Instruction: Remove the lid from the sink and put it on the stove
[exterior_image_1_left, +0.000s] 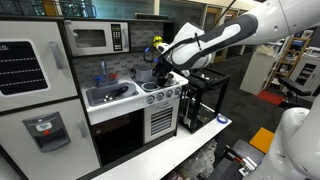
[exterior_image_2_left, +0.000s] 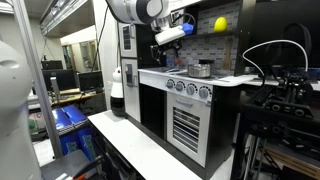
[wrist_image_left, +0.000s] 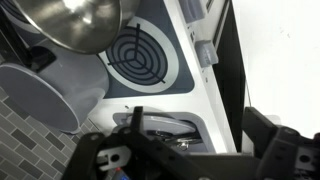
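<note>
While the two dark fingers (wrist_image_left: 108, 158) stand wide apart w/ nothing between them, the gripper (wrist_image_left: 190, 158) hangs empty over the stove (wrist_image_left: 190, 70). The wrist view looks down at a slant on the cooktop. One ringed burner (wrist_image_left: 140, 55) shows whole beyond the fingertips. A 2nd is partly hidden behind the pots.

A shiny silver pot (wrist_image_left: 70, 20) fills the top-left corner of that view. Beside it is a pale grey pot.

Farther out, in an exterior view, the gripper (exterior_image_1_left: 160, 68) sits above the stove top, to one side of the sink (exterior_image_1_left: 100, 99). The lid (exterior_image_1_left: 116, 92) reads as a dark low shape lying in the basin, well apart from the fingers and not yet lifted.

Likely reasons, as judgement only:
- The fingers are spread because no grasp has begun.
- The lid lies flat and low in the basin, so it prob. needs a reach from above.
- The pots take up part of the stove, so the bare burner looks like the free spot for the lid.

Counts:
- 1 arm and 1 gripper w/ 2 fingers
- 1 lid, 1 sink, 2 pots
- 2 burners seen
- a row of approx. 4 knobs (exterior_image_2_left: 188, 89), small
- 1 microwave (exterior_image_1_left: 95, 39) above the counter
- 1 yellow ball (exterior_image_2_left: 220, 23) up high
</note>
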